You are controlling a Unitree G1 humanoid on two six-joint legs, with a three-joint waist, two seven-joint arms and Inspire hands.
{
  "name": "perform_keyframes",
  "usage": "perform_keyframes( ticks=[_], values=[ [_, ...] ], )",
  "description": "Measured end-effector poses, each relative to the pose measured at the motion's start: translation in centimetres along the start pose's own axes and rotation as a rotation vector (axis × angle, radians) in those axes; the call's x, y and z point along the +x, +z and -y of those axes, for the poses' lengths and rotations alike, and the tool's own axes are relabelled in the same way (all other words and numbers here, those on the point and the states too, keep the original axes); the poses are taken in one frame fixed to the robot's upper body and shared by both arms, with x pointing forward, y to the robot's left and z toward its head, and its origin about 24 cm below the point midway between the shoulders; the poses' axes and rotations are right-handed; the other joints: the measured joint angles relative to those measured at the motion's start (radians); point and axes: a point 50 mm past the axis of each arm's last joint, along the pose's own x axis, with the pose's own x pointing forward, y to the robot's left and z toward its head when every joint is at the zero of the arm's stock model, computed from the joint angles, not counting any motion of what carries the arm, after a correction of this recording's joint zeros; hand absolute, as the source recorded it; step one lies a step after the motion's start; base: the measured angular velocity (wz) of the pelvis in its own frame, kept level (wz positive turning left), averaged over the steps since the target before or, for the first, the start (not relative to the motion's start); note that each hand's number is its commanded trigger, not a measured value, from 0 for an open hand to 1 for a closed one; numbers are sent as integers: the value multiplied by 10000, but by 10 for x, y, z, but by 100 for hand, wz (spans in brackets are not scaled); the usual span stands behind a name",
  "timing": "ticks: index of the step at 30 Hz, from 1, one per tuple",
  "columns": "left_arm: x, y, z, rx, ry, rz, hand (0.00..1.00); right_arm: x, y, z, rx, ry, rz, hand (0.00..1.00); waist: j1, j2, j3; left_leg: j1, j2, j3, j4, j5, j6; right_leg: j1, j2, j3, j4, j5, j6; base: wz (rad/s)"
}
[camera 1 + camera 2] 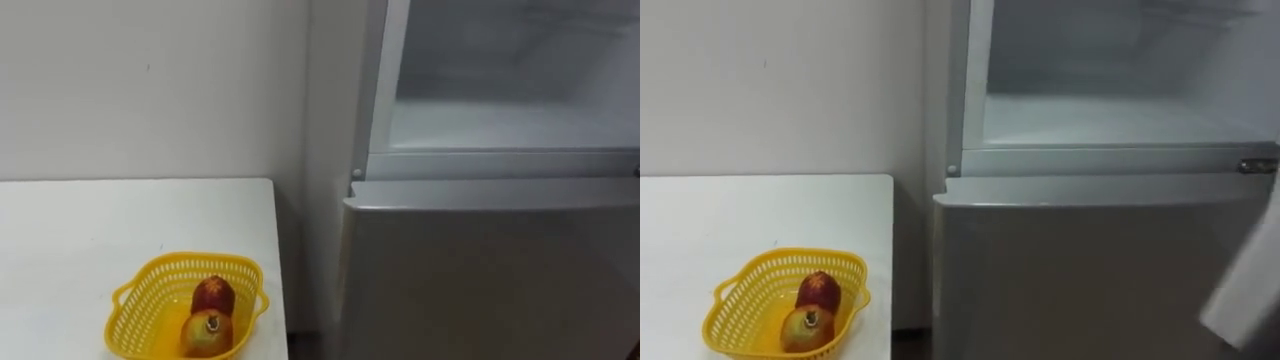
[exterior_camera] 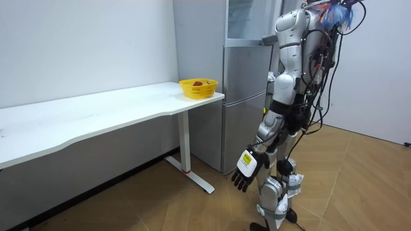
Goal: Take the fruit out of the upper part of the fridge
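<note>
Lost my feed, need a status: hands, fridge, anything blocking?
Left hand open, hanging at side. Upper fridge open. Two fruits in basket on table. Nothing blocking.

The upper fridge compartment point(image 1: 500, 125) is cropped above; yellow basket point(image 1: 200, 259) clipped below; blurred white shape point(image 1: 1245, 300) unidentifiable.

A plain indoor test room, probably a laboratory staged for housework rather than a lived-in kitchen: bare white walls point(image 2: 77, 45), wood-patterned floor point(image 2: 359, 186), a long white desk point(image 2: 96, 115) bearing a yellow fruit basket point(image 2: 198, 92), and a grey fridge point(image 2: 244, 96) beside it.
</note>
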Motion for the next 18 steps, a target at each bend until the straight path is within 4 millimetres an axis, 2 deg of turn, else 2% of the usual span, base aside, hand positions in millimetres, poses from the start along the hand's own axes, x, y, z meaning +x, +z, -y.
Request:
perform_keyframes(
  ticks=[1,3,7,10,18],
  values=[
    [0,-1,0,60,-11,-23,0,0,3,-3,-5,201,284,0,20,38,-56,3,4,-5,0,0,0,27,2,-16,-23,8,2,10],
    [0,0,0,378,-72,29,0,-3,9,-11,-314,1150,1077,0,182,-22,-63,7,17,-39,-3,0,-1,182,19,-74,-199,63,14,11],
    [1,8,4,956,-281,221,0,-18,14,-38,271,3003,1082,0,374,-17,-5,140,28,-38,-117,-4,-3,364,53,-68,-356,176,30,1],
    [3,14,1,963,-210,371,0,-22,19,-51,598,3849,1317,0,479,-11,7,151,31,-65,-174,-3,-1,403,63,-83,-360,194,30,1],
    [2,8,1,1071,-44,254,0,-21,22,-58,815,4259,1504,0,426,36,65,138,30,-209,-205,-4,-3,520,72,-181,-520,227,29,3]
  ],
)
